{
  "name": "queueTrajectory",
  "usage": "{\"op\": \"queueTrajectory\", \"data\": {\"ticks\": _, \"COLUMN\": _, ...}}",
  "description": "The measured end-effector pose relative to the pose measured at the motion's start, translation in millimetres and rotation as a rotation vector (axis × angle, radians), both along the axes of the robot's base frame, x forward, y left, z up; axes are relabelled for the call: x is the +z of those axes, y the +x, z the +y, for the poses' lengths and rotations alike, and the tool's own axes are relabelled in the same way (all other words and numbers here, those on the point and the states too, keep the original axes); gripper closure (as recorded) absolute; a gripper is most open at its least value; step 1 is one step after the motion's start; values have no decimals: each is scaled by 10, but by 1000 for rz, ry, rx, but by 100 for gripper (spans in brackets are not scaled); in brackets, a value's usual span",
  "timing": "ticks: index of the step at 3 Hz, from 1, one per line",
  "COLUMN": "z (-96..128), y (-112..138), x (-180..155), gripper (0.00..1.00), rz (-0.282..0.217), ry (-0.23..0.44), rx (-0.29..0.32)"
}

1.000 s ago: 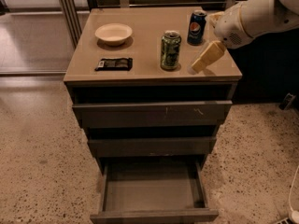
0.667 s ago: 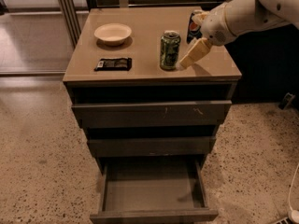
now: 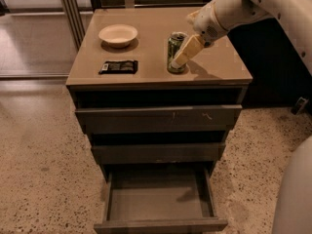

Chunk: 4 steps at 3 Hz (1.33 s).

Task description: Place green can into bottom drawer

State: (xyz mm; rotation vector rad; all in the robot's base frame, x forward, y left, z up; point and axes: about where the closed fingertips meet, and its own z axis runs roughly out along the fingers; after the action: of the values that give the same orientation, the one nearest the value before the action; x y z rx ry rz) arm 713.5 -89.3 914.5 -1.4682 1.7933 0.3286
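The green can (image 3: pixel 173 48) stands upright on the cabinet top (image 3: pixel 146 74), right of centre. My gripper (image 3: pixel 179 58) comes down from the upper right on the white arm (image 3: pixel 234 9). Its pale tip lies across the can's right side, at or very close to it. The bottom drawer (image 3: pixel 158 224) is pulled out at the foot of the cabinet and holds nothing. The two drawers above it are pushed in. The blue Pepsi can is hidden behind the arm.
A pale bowl (image 3: pixel 118 34) sits at the back left of the cabinet top. A black packet (image 3: pixel 118 67) lies near the front left edge. Speckled floor surrounds the cabinet. A white part of the robot (image 3: pixel 295 194) fills the lower right corner.
My gripper has moved left and a little down, from beside the Pepsi can to the green can's right side. The arm now covers the Pepsi can. The can has not moved.
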Motion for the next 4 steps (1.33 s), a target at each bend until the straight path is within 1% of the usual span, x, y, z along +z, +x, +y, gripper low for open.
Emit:
{"op": "queueTrajectory", "data": {"ticks": 1, "z": 73, "y": 94, "x": -105, "gripper": 0, "rz": 42, "ry": -32, "rx": 12}}
{"op": "queueTrajectory", "data": {"ticks": 2, "z": 71, "y": 159, "x": -193, "gripper": 0, "rz": 76, "ry": -56, "rx": 9}}
{"op": "queueTrajectory", "data": {"ticks": 3, "z": -15, "y": 307, "x": -254, "gripper": 0, "rz": 99, "ry": -77, "rx": -18}}
{"op": "queueTrajectory", "data": {"ticks": 4, "z": 16, "y": 363, "x": -295, "gripper": 0, "rz": 113, "ry": -74, "rx": -19}}
